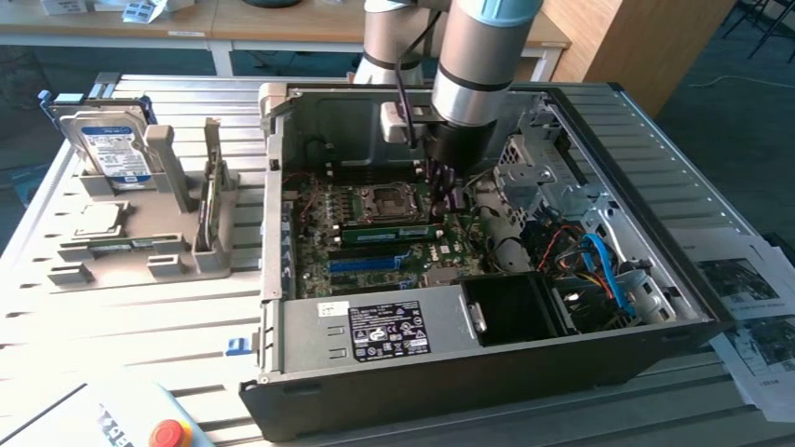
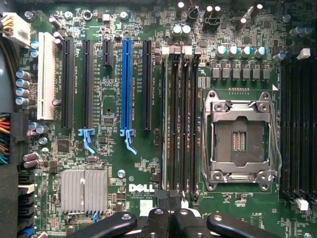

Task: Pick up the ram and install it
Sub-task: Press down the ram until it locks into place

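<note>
Black gripper (image 2: 168,220) fingers sat closest to the lens in the wrist view, clenched together with nothing visibly clamped between them. From where I stood, the ram (image 1: 385,233) rested on edge in a memory slot on the motherboard (image 1: 410,251), a green strip lying under the tip of the arm (image 1: 478,65). I could not tell whether the fingers touched it. The CPU socket (image 1: 379,200) lay just beside the strip at twelve o'clock in the exterior view, its metal frame shut. At six o'clock from the strip ran the long blue slot (image 1: 367,264), and beyond that, the labelled power supply (image 1: 372,331) along the near wall of the open computer case (image 1: 497,391). Blue cables (image 1: 602,265) curled at three o'clock inside the case. Well apart at nine o'clock stood a grey tray (image 1: 186,265) holding an upright hard drive (image 1: 112,149). Printed papers (image 1: 758,307) lay outside the case at three o'clock, and a red button (image 1: 168,433) sat at seven o'clock.
</note>
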`<action>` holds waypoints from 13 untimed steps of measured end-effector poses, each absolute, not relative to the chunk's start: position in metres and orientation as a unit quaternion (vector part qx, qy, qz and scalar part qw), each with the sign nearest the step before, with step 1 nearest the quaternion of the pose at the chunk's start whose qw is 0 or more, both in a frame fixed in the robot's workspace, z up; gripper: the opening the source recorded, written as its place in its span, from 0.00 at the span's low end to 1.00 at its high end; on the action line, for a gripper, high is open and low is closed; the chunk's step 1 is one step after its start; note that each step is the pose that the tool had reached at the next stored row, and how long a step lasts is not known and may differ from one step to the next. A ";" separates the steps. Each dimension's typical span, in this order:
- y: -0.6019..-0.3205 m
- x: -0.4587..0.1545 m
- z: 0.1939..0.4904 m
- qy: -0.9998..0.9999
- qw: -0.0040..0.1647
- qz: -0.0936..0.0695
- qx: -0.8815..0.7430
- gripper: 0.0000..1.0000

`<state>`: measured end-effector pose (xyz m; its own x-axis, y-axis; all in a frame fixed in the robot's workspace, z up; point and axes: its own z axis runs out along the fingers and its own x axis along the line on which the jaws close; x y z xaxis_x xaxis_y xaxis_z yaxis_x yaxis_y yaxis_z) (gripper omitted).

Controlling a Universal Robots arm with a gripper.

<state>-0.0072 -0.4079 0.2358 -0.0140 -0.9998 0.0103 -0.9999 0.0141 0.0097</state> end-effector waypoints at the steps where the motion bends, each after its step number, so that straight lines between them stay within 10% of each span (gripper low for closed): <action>1: -0.408 -0.007 0.236 -0.712 0.007 0.000 0.702 0.10; 13: -0.408 -0.007 0.233 -0.712 0.007 0.000 0.702 0.10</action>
<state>-0.0072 -0.4079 0.2326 -0.0141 -0.9998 0.0105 -0.9999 0.0142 0.0098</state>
